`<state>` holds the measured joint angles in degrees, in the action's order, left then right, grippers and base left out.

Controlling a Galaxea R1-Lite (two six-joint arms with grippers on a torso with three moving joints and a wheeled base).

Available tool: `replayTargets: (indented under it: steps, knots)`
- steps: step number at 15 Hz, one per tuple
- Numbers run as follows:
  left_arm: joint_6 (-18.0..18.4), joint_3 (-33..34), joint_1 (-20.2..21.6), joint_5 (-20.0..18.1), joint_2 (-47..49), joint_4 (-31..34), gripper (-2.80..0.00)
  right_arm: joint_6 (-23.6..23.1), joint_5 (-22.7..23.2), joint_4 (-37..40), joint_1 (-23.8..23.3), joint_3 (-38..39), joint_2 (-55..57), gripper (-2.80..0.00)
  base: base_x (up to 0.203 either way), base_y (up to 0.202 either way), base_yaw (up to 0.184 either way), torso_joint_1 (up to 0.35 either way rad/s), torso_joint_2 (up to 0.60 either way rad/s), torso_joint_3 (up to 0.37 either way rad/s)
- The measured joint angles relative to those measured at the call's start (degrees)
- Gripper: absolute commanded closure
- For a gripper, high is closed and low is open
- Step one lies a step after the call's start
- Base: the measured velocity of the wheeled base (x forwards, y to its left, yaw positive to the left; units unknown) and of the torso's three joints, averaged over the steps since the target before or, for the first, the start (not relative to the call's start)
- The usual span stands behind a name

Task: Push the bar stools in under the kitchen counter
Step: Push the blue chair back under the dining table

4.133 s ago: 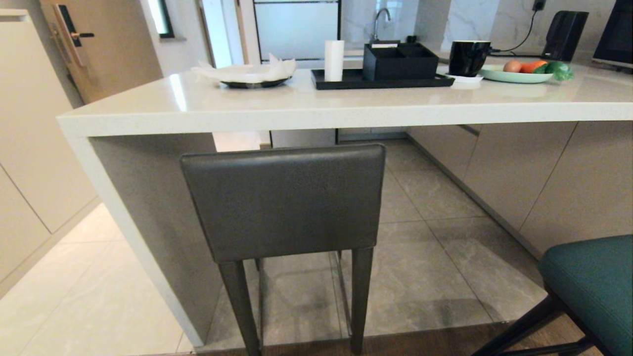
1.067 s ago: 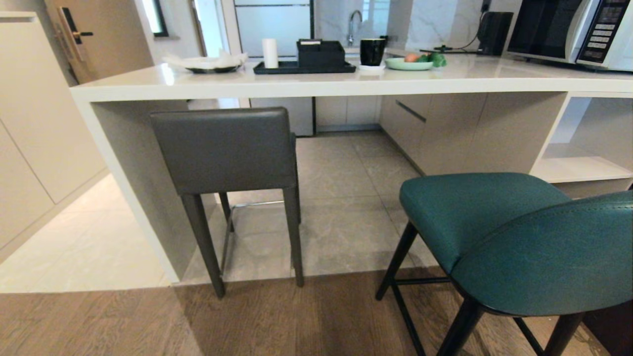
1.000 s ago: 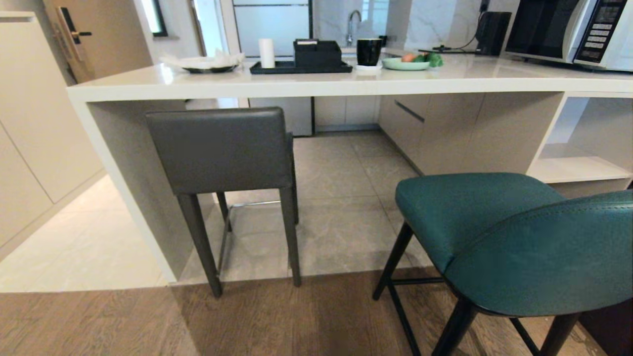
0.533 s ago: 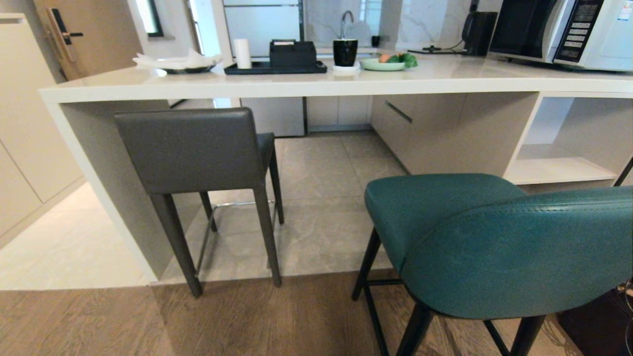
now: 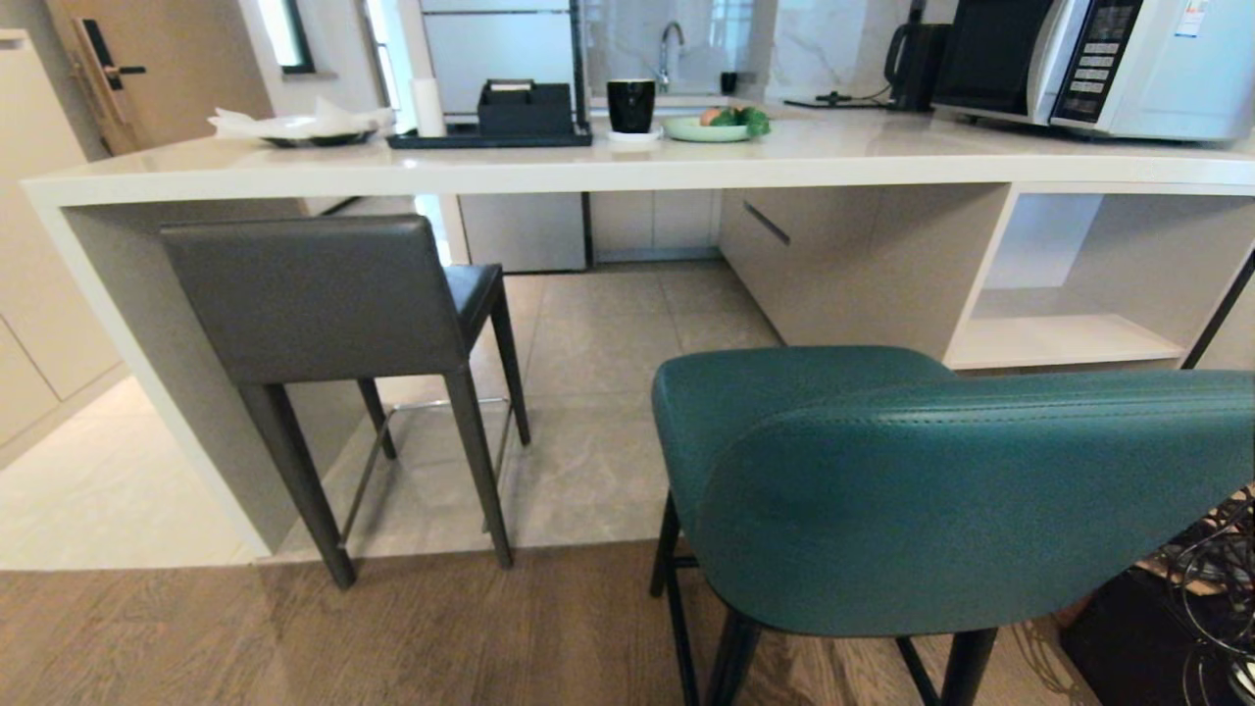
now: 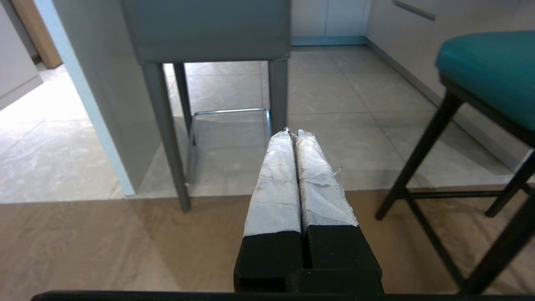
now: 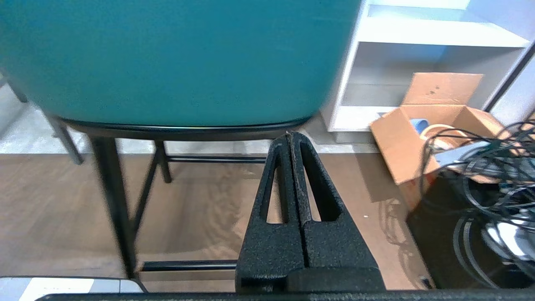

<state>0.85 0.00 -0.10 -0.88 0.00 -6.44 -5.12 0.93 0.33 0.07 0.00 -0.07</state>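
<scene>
Grey stool [image 5: 314, 294]: tucked against the left end panel, seat under the bench [image 5: 627, 167] slab, backrest just outside the edge. Judged as already pushed in.

Teal stool [image 5: 941, 480]: out on the wood floor, well clear of the bench, backrest toward the robot. Judged as the step in hand: lining up behind this stool.

Left hand [image 6: 292, 133]: fingers pressed together, empty, aimed at the floor between the two stools.

Right hand [image 7: 291, 134]: fingers pressed together, empty, just behind the teal backrest.

Next move, as judged: square contact on the backrest, then a straight, level push toward the open bay left of the white shelves [image 5: 1069, 338].
</scene>
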Motion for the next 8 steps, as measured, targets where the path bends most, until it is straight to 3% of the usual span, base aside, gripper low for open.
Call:
replayTargets:
  steps: [8]
  knots:
    - [0.0,0.0,0.0,0.0,0.0,0.0,0.00,0.0,0.0,0.0,0.0,0.0,0.0,0.00,0.000,-0.195,0.002,0.002,0.00,0.003]
